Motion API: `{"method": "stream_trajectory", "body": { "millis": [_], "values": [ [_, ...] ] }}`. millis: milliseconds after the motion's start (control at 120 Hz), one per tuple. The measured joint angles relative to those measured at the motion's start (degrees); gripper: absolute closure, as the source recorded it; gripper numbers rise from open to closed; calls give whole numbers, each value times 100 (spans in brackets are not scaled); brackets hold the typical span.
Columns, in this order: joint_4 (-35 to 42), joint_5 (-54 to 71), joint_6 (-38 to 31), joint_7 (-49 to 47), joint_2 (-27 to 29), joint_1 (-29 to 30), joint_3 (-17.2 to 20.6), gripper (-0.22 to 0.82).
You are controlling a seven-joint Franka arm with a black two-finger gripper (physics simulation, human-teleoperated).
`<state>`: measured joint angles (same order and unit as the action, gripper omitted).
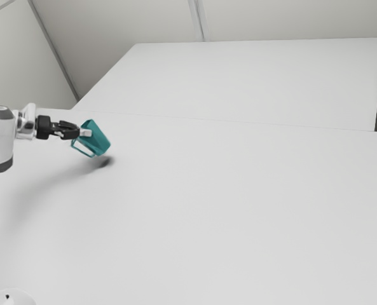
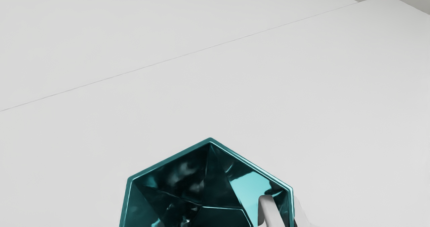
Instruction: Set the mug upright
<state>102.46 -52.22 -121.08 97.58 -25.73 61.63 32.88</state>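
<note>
Here's teal mug (image 2: 216, 190), glossy, mouth open to camera, angular rim, faceted walls inside! Hand (image 2: 289, 206) clamped on its wall, one pale finger (image 2: 272, 212) inside, other outside. Beyond: pale surface (image 2: 188, 99), thin seam (image 2: 211, 46) running across.

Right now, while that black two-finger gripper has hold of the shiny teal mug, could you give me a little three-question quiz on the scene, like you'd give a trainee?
1. Multiple choice: how does the black two-finger gripper hold the shiny, faceted teal mug?
a) By its handle
b) By its wall, one pale finger inside
c) By its base

2. True or false: the mug is tilted over the smooth white table, not upright.

3. Short answer: in the wrist view, is the mug's teal rim round or angular?

Key: 1. b; 2. true; 3. angular
</note>
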Motion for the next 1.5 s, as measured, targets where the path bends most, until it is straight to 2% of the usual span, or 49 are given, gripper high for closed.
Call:
{"method": "stream_trajectory", "body": {
  "millis": [275, 450, 558, 692, 1042, 1500],
  "values": [
    [1132, 133, -381, -712, 1346, -585, -120, 79],
    [1374, 1335, -393, -1740, 1930, -1574, -825, 79],
    [1652, 2228, -367, -2532, 2393, -1825, -888, 79],
    [1838, 3005, -246, -3503, 2677, -2085, -825, 79],
    [1999, 3422, -39, -5382, 2770, -2233, -355, 79],
    [1937, 3777, 93, -6791, 2607, -2335, -290, 79]
  ]
}}
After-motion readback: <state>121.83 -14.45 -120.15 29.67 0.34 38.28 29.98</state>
